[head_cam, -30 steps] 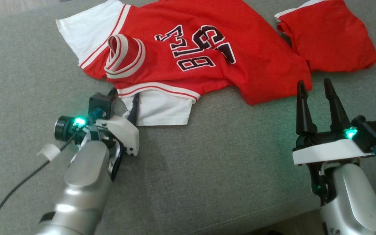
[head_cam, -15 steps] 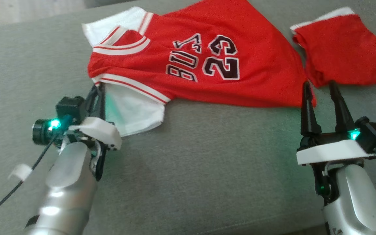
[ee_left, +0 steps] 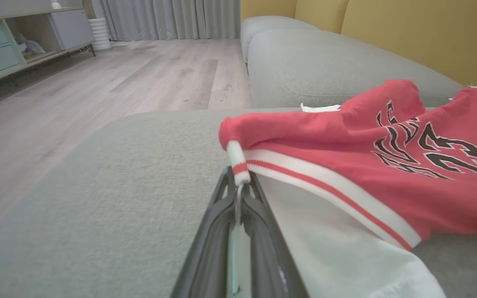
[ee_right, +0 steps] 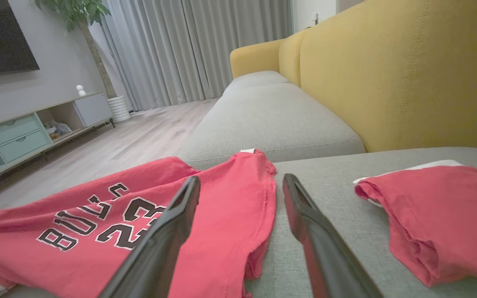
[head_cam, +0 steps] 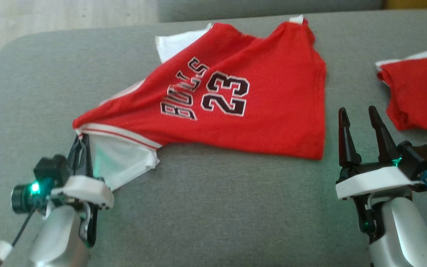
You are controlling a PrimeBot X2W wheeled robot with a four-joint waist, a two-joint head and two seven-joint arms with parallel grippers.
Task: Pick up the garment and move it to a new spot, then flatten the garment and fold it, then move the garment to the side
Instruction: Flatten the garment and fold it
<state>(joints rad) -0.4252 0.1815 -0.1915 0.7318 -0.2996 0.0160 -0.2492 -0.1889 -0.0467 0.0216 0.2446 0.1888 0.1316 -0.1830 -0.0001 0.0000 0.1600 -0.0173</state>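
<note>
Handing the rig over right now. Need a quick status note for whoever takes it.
Left gripper: shut on the jersey, at the striped trim by its white sleeve.
Right gripper: open, holding nothing, near the jersey's hem corner.
Jersey: rumpled on the grey cushion, number up. A second red garment lies apart, to its right.
Done: grasp made.
Left: move it to a new spot, flatten, fold, set aside.

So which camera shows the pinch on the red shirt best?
Left wrist view: close up, the left gripper is shut on the shirt at its trim. The head view shows it small, side-on; the right wrist view shows the shirt's far end.
</note>
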